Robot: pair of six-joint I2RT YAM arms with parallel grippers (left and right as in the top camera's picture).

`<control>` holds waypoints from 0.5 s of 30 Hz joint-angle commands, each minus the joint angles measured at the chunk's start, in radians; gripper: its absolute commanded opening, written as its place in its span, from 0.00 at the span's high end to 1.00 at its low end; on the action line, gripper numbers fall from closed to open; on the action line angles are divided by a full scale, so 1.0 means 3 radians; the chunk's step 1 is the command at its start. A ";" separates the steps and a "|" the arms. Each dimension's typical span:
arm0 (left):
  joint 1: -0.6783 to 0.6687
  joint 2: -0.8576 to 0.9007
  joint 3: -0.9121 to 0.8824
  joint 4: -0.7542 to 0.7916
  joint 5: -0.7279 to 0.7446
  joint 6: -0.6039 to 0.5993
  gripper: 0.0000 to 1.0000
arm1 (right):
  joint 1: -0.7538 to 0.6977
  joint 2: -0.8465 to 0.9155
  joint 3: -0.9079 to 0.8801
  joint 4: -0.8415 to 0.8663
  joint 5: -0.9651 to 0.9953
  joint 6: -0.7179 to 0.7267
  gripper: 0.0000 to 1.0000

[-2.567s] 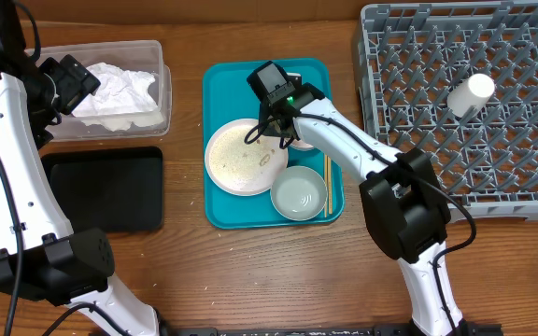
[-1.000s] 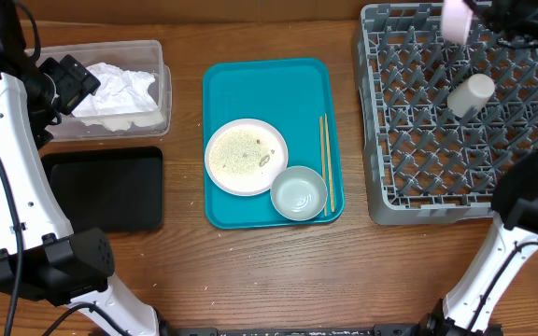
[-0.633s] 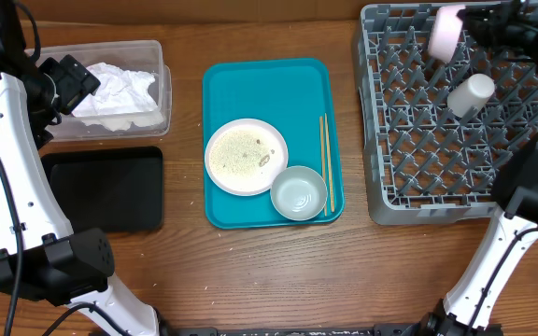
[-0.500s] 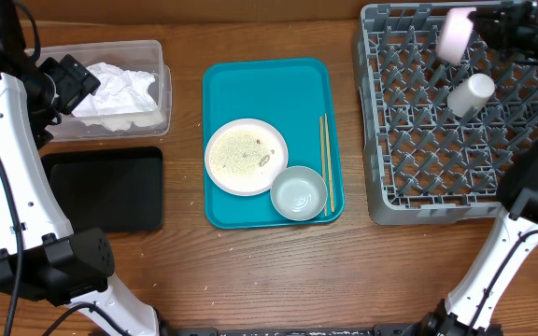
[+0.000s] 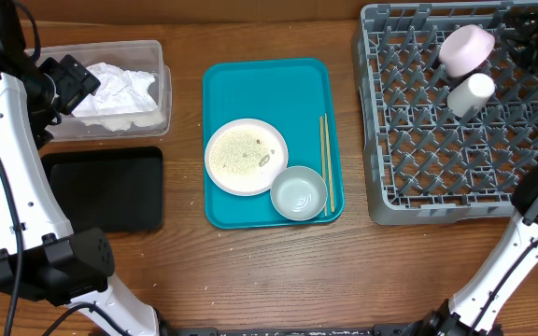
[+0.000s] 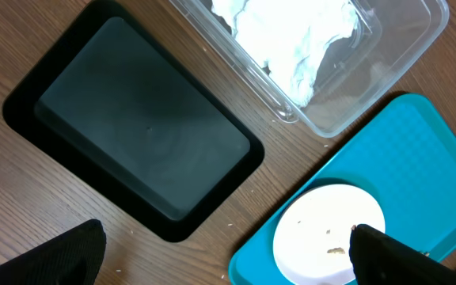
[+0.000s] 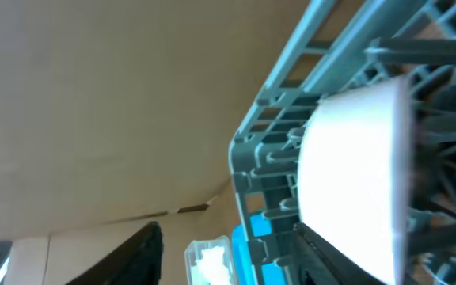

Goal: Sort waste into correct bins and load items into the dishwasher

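Observation:
The pink bowl [image 5: 466,47] lies on its side on the pegs at the back of the grey dish rack [image 5: 418,159], just above the white cup [image 5: 470,91]. My right gripper [image 5: 519,35] is just right of the bowl. In the right wrist view its jaws [image 7: 228,257] are open, with the bowl [image 7: 355,174] outside the right finger. The plate [image 5: 246,156] with rice scraps and the whitish-blue bowl [image 5: 299,193] sit on the teal tray [image 5: 269,89]. The crumpled napkin [image 5: 120,86] lies in the clear tub [image 5: 162,56]. My left gripper [image 5: 63,82] is open above the black tray [image 6: 133,127]. No red wrapper shows.
A pair of chopsticks [image 5: 326,163] lies along the right side of the teal tray. The black tray [image 5: 103,189] sits in front of the clear tub. The dish rack fills the right side of the table. Small crumbs dot the wood by the black tray.
My right arm carried the pink bowl from the teal tray over to the rack's back. The bowl now rests on the pegs and the jaws have let go. The left arm has not moved.

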 commanded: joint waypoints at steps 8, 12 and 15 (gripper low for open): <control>-0.0022 0.0017 0.0033 0.0006 -0.0009 -0.0039 0.00 | 0.0056 -0.0750 0.0078 -0.0285 0.0490 -0.0323 0.52; -0.0022 0.0017 0.0033 0.0006 -0.0009 -0.0039 0.00 | 0.0310 -0.0768 0.0078 -0.0682 0.1226 -0.0599 0.82; -0.0022 0.0017 0.0033 0.0006 -0.0009 -0.0039 0.00 | 0.0567 -0.0749 0.0074 -0.0879 0.2036 -0.0773 0.96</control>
